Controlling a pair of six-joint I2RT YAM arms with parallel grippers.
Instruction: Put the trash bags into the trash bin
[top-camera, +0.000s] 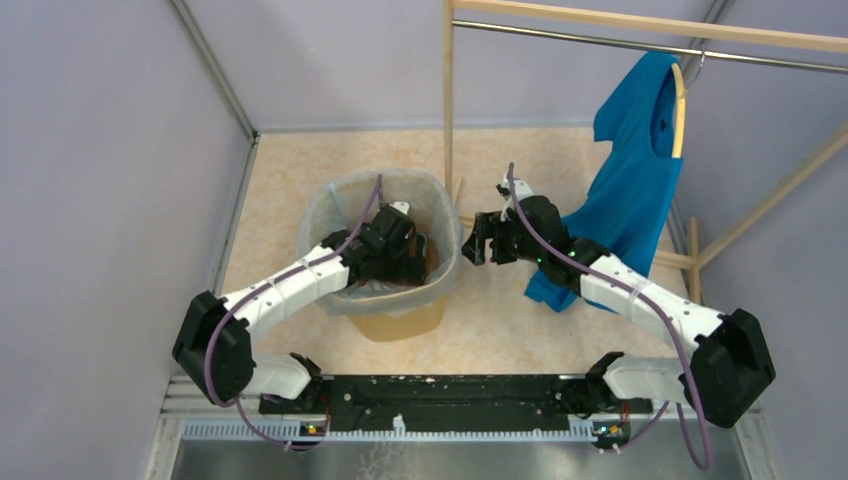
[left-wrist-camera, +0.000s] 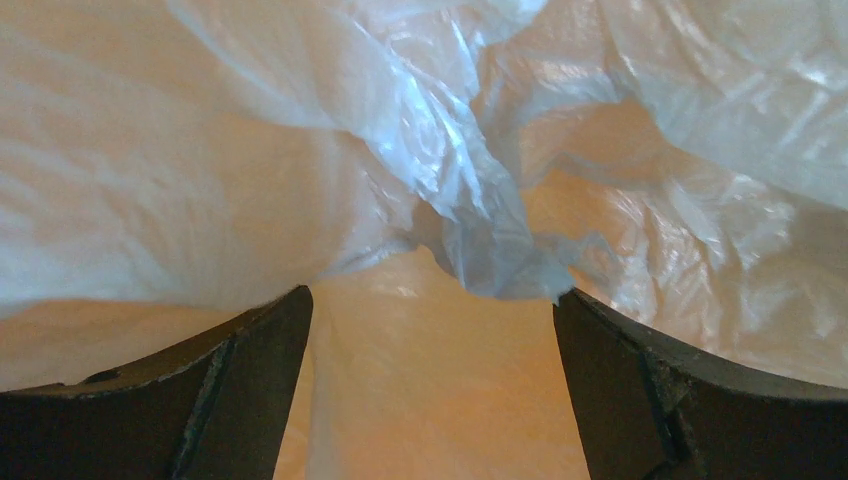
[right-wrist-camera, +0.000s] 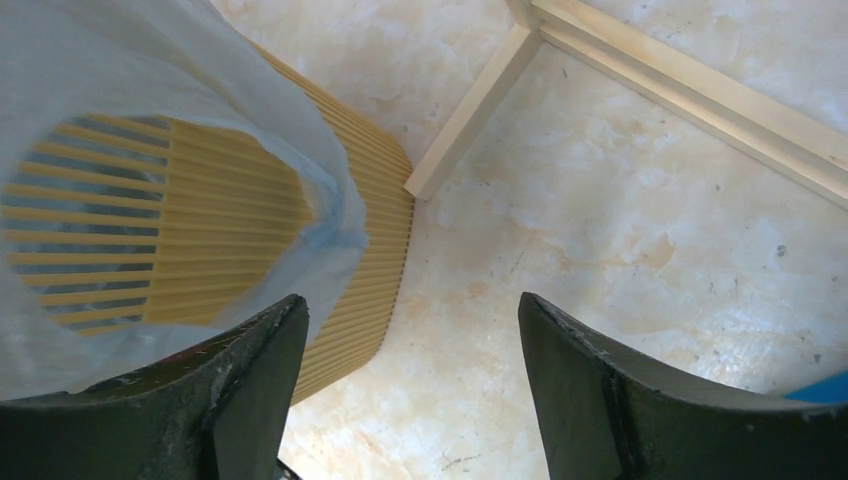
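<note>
- Dark fingers (left-wrist-camera: 250, 370) of the left gripper (left-wrist-camera: 430, 300) stood spread wide inside the trash bin, with nothing pinched between them.
- Crumpled film of the trash bag (left-wrist-camera: 460, 180) hung just above that gap, and a twisted point of it reached the tip of the finger on the right of the left wrist view; orange showed through the film all around.
- From above, the left gripper (top-camera: 395, 240) was down inside the mouth of the trash bin (top-camera: 400, 322), the arm reaching over the near rim.
- Pale film of the trash bag (top-camera: 320, 215) lay draped over the rim all the way round and lined the inside.
- Right gripper (right-wrist-camera: 410, 305) also had its fingers set well apart, gripping nothing, with bare floor (right-wrist-camera: 600, 200) showing in the gap.
- It hovered just beside the bin's right rim (top-camera: 480, 240), outside it; whether it touched the film I could not tell.
- Its camera showed the bag (right-wrist-camera: 150, 70) folded over the ribbed yellow-orange wall (right-wrist-camera: 370, 260).
- Bin and bag stood near the middle of the marbled floor (top-camera: 300, 170), just left of a wooden rack's post (top-camera: 448, 100).
- Toward the floor's right edge, a blue shirt (top-camera: 635, 190) hung from a wooden hanger (top-camera: 679, 110) on the rack's rail.
</note>
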